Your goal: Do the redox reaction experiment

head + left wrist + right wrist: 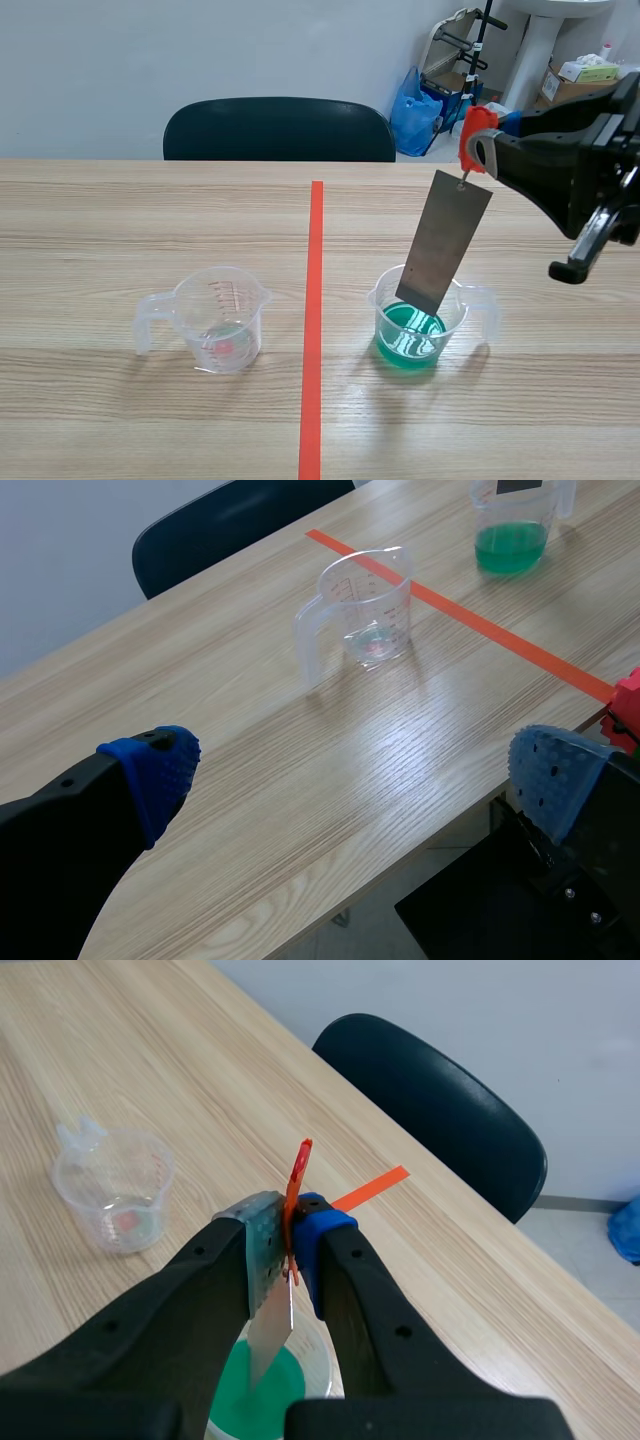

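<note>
At the scene view's right, the right gripper [290, 1245] pinches a red clip [477, 135]. A grey metal plate [445, 240] hangs tilted from it, its lower end inside the cup of green liquid [408, 348] just right of the tape line [315, 300]. A clear cup [222, 320] stands left of the line, and the left gripper [355, 775] is spread wide, holding nothing.

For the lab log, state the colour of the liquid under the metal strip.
Green liquid in the clear plastic measuring cup; clearest in scene view.
</note>
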Motion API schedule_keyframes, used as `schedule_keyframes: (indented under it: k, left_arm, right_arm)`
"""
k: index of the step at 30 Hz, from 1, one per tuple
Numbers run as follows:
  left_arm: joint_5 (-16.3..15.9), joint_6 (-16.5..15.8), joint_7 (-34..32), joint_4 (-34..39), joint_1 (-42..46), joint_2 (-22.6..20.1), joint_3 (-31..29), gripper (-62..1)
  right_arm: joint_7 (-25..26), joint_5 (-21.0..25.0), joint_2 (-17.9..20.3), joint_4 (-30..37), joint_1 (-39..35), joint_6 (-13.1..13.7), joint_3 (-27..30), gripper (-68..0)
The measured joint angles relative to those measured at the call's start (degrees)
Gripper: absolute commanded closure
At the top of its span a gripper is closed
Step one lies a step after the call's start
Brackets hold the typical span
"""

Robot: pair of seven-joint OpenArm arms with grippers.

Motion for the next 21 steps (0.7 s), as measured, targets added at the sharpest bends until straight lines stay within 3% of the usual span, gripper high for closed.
schedule_keyframes:
  k: [3, 12, 14, 18, 21]
  left_arm:
    - [0.0, 0.0, 0.0, 0.0, 0.0, 0.0, 0.0, -62.3]
    - [0.0, 0.0, 0.0, 0.0, 0.0, 0.0, 0.0, -62.3]
    - [0.0, 0.0, 0.0, 0.0, 0.0, 0.0, 0.0, -62.3]
    - [0.0, 0.0, 0.0, 0.0, 0.0, -0.2, 0.0, -62.3]
    - [0.0, 0.0, 0.0, 0.0, 0.0, -0.5, 0.0, -62.3]
  right_arm:
    - [-0.1, -1.4, -2.1, -1.8, 0.5, 2.6, -0.2, -0.6]
    - [0.0, -7.2, -7.5, -8.7, 4.8, 3.0, -4.1, -0.6]
    - [0.5, -9.1, -8.8, -10.4, 5.5, 5.2, -4.2, -0.6]
    - [1.1, -12.0, -11.3, -13.3, 6.6, 6.1, -4.9, -0.6]
    - [3.9, -13.9, -12.7, -15.6, 6.8, 8.4, -4.9, -0.6]
